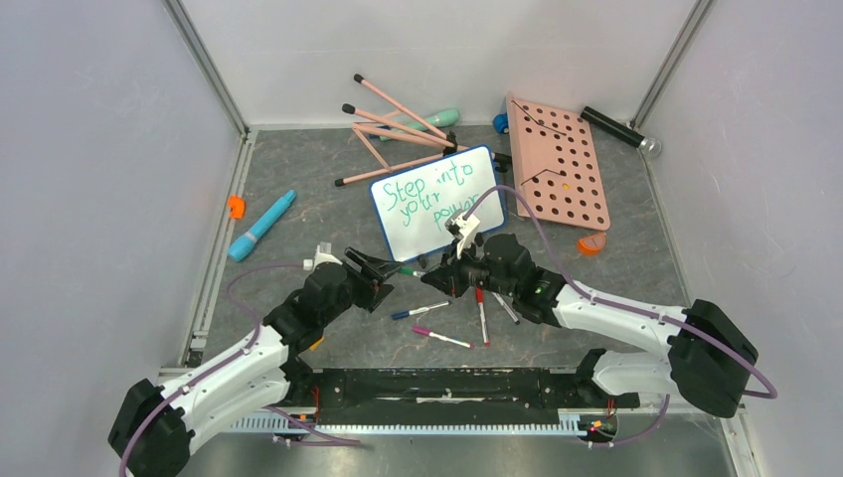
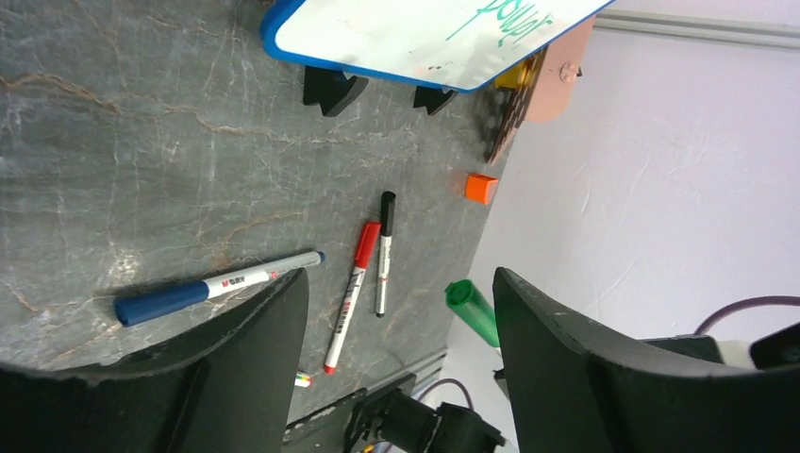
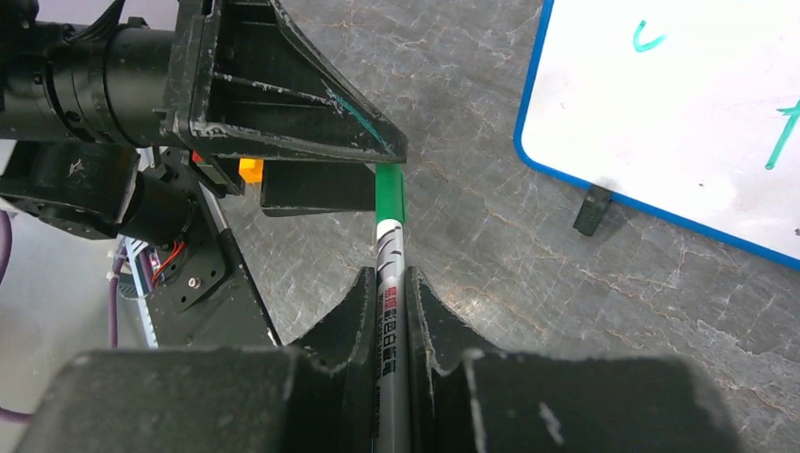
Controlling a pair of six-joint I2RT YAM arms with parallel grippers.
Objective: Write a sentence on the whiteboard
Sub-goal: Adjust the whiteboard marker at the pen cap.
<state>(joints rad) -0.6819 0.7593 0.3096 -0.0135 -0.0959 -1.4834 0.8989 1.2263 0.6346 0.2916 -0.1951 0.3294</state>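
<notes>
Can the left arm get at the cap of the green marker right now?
Likely yes. The left gripper is open, and the right gripper holds the marker with its cap right by it, nothing between.

The top view looks down from behind the arms, the whiteboard [image 1: 435, 202] central. Both wrist views sit close above the bench [image 2: 141, 123], sharing that whiteboard's blue edge.

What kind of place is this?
Probably a robotics lab test cell: two robot arms bolted to a grey table, plain white walls boxing it in, and props such as a whiteboard, markers and a pink pegboard.
</notes>
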